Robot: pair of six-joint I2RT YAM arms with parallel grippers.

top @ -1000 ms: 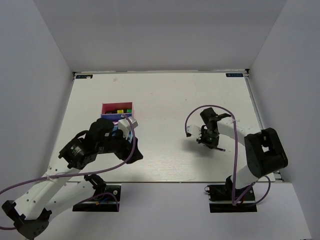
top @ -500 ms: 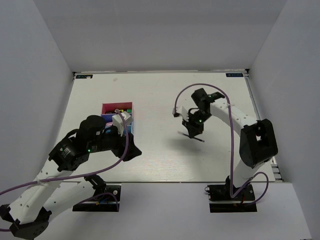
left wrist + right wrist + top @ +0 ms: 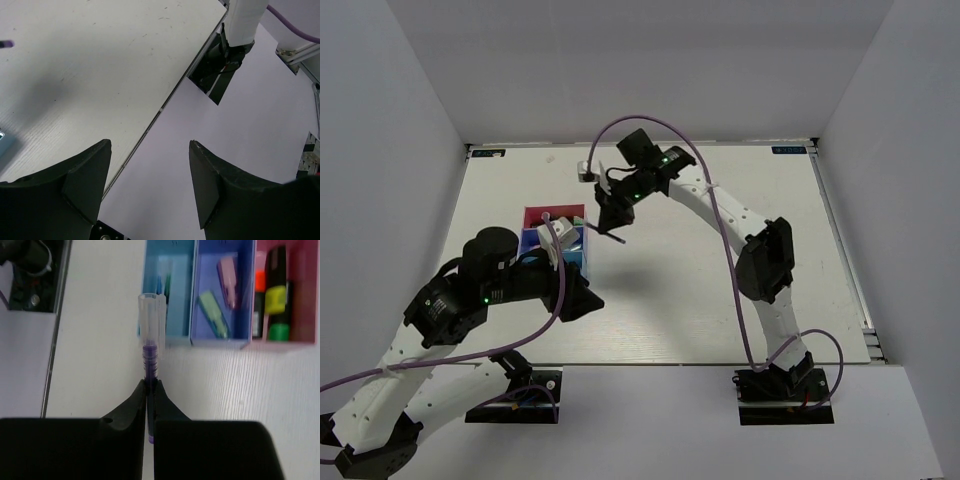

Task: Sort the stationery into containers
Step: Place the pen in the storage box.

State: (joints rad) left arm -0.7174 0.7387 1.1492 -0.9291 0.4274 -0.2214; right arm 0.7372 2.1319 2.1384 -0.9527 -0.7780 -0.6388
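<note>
Three bins (image 3: 194, 295): three markers (image 3: 274, 300), two capsules (image 3: 214, 315), pens (image 3: 166, 282) count unclear; right hand (image 3: 151, 384) pinched one pen (image 3: 151, 335); left hand (image 3: 150, 145) spread wide, empty

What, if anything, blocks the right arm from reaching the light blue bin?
Probably nothing, so yes: the right gripper, shut on the pen, hangs just short of the light blue bin, whose open top shows clear in its wrist view.

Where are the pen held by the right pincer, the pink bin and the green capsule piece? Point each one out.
pen (image 3: 151, 335): right wrist view, on its clear cap.
pink bin (image 3: 303, 295): right wrist view, on its bare right-hand inner side.
green capsule piece (image 3: 214, 315): right wrist view, on the middle of its body.
</note>
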